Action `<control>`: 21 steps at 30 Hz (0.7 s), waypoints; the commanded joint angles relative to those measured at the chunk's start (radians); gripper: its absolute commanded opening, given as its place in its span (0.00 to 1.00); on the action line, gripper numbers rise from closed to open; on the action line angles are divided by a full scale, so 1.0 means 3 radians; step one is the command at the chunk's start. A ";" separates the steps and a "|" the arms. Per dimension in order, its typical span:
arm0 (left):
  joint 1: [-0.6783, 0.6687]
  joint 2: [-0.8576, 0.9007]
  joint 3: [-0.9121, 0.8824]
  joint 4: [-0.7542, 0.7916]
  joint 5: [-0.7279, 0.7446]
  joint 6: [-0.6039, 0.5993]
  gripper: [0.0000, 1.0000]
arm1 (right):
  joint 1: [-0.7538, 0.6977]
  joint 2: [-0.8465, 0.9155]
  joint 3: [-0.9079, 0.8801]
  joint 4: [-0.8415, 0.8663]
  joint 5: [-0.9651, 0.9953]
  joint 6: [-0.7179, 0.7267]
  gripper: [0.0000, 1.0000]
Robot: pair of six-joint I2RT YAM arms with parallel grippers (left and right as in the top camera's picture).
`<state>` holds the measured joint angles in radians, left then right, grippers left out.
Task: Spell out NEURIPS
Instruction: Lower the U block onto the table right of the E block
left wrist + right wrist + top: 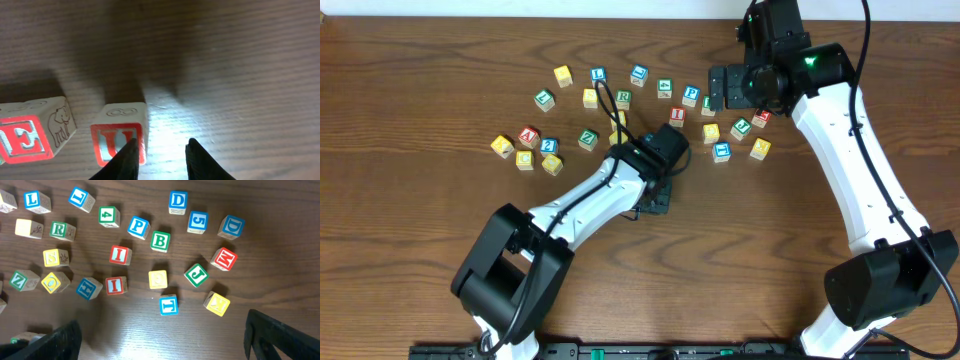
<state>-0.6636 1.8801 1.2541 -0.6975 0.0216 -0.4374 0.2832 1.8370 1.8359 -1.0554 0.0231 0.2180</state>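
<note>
Your overhead view looks straight down on the whole surface. Your left wrist view sits very close to it, looking past its pincer at the U cube. Your right wrist view hangs higher and shares with overhead the P cube near the far edge.

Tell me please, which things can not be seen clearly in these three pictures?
Left wrist view: the red-framed wooden E cube is cut off by the left edge; a finger of the left hand covers part of the red-framed wooden U cube.
Overhead view: neither cube shows; the left arm seems to cover them.
Overhead view: the far-left yellow wooden cube's face is too small to read.
</note>
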 commanded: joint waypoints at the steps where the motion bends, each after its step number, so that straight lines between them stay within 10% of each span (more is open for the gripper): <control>1: 0.0027 0.0118 -0.0025 0.0004 0.0031 -0.0039 0.31 | 0.0034 -0.0042 0.0056 0.0000 0.0041 -0.0046 0.99; 21: 0.0187 0.0118 -0.0025 0.0015 0.0055 -0.0108 0.31 | 0.0034 -0.0042 0.0056 0.0000 0.0041 -0.0046 0.99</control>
<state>-0.6308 1.8828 1.2545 -0.6903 0.0364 -0.4526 0.2832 1.8370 1.8359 -1.0554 0.0231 0.2180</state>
